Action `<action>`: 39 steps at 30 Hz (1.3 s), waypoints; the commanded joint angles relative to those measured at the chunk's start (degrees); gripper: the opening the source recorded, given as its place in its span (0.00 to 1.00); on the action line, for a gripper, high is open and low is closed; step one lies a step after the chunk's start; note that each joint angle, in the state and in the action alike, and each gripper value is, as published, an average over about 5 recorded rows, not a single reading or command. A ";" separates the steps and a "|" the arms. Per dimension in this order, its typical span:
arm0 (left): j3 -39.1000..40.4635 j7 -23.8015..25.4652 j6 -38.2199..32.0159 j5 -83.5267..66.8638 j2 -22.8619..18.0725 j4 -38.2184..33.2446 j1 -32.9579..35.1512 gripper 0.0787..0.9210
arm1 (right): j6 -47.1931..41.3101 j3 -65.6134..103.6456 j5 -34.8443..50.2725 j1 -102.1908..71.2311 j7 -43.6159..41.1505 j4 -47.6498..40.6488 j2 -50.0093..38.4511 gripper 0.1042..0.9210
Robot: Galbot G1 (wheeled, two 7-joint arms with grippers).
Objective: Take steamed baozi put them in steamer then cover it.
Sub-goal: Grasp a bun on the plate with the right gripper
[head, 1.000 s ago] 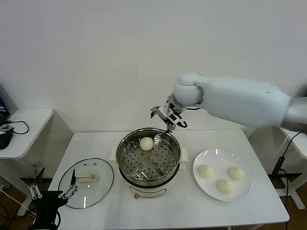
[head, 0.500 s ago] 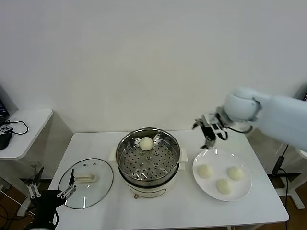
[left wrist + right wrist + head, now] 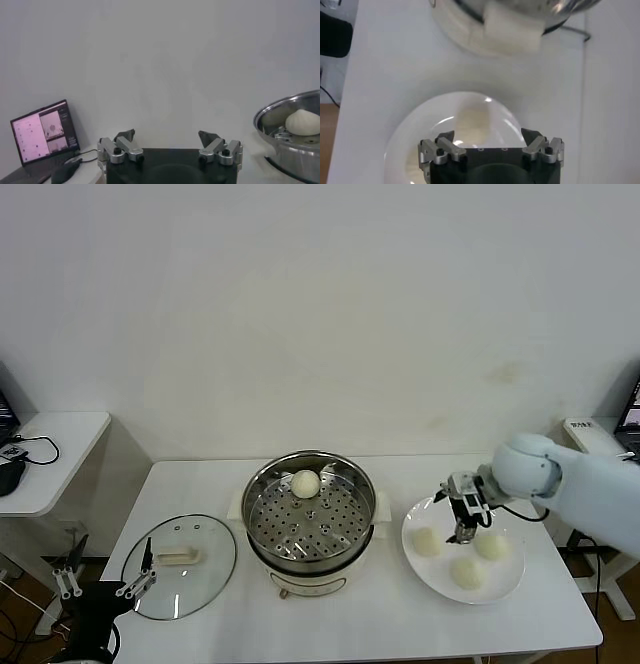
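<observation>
Far on the left, down by the near corner of the table (image 3: 560, 604), our left gripper (image 3: 105, 576) waits with its jaws wide and nothing in them. Just beside it lies the cover (image 3: 180, 566), flat on the table. It is well apart from the buns, so this arm is no help with them.

In the middle stands the steamer (image 3: 310, 519). One bun (image 3: 305, 482) sits at the far side of its tray.

To the right is the white plate (image 3: 505, 584) with three buns. Our right gripper (image 3: 465, 519) hangs over the far part of the plate, jaws wide, holding nothing. The left bun (image 3: 427, 541) lies just to its near left, the right bun (image 3: 489, 545) just to its near right, and the near bun (image 3: 464, 573) a bit farther toward us. The buns are round, so we think any turn of the jaws will do. We would go down and a little nearer to catch one.
</observation>
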 commanded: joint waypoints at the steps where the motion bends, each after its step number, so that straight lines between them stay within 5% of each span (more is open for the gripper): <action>1: -0.30 0.02 0.11 -0.03 -0.11 0.12 0.10 0.88 | -0.76 7.93 -4.66 -13.77 0.34 -5.33 1.35 0.88; 39: -0.43 0.02 0.06 0.26 -0.50 0.52 0.08 0.88 | 1.06 14.85 -9.18 -20.40 2.70 -17.78 12.82 0.83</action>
